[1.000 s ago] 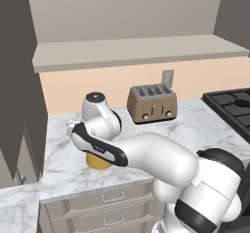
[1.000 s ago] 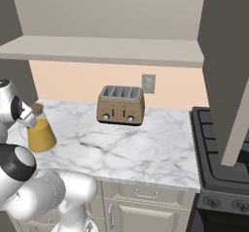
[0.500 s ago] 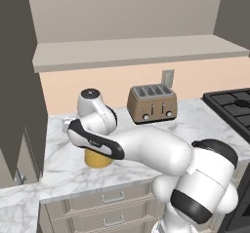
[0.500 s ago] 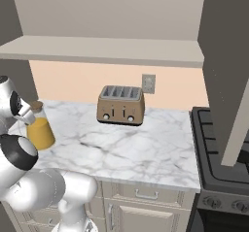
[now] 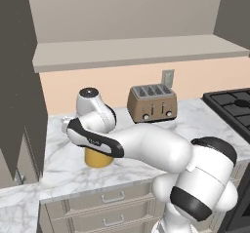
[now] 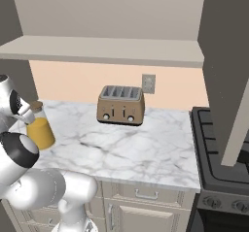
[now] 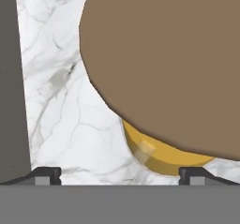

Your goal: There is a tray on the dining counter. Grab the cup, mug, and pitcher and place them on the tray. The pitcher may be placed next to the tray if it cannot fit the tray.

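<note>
a brown toaster (image 5: 152, 103) with four slots stands on the white marble tabletop (image 6: 146, 151), close to the peach wall. a small grey wall socket (image 6: 149, 83) sits just above it. a black stove (image 5: 232, 106) is beside the tabletop. beige drawers (image 5: 105, 206) are underneath.

One pitcher (image 6: 40, 131) of orange liquid, one brown four-slot toaster (image 6: 121, 105), one wall outlet (image 6: 148, 83), one black stove (image 6: 221, 148), one marble worktop (image 6: 141, 153), one shelf (image 6: 107, 49).
</note>
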Controlling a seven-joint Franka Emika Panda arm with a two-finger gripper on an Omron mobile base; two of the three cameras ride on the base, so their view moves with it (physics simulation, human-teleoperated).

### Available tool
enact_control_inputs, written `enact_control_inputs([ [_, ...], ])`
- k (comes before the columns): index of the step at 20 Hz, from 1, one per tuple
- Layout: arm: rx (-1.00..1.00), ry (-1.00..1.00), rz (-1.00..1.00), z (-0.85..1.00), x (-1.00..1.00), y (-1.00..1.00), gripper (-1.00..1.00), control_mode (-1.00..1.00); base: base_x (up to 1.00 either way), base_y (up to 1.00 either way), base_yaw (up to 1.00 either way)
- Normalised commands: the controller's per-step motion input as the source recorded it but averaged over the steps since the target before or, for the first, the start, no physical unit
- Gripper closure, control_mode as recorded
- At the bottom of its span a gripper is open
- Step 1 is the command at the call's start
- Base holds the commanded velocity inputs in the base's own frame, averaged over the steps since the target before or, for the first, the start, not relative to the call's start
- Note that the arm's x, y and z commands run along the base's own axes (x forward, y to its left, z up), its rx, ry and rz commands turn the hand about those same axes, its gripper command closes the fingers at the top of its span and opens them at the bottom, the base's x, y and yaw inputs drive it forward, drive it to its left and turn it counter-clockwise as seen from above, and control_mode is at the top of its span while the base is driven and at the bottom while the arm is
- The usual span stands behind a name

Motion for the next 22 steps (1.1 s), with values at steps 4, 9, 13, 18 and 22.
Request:
enact_control_inputs([
  [4,0.00,0.00,0.00,0.00,0.00,0.00,-1.00,-1.00,0.00,0.00,0.00],
  [9,0.00,0.00,0.00,0.00,0.00,0.00,1.00,-1.00,0.00,0.00,0.00],
  [13,0.00,0.00,0.00,0.00,0.00,0.00,1.00,-1.00,0.00,0.00,0.00],
  [18,0.00,0.00,0.00,0.00,0.00,0.00,1.00,-1.00,0.00,0.00,0.00],
  [22,0.00,0.00,0.00,0.00,0.00,0.00,1.00,-1.00,0.00,0.00,0.00],
])
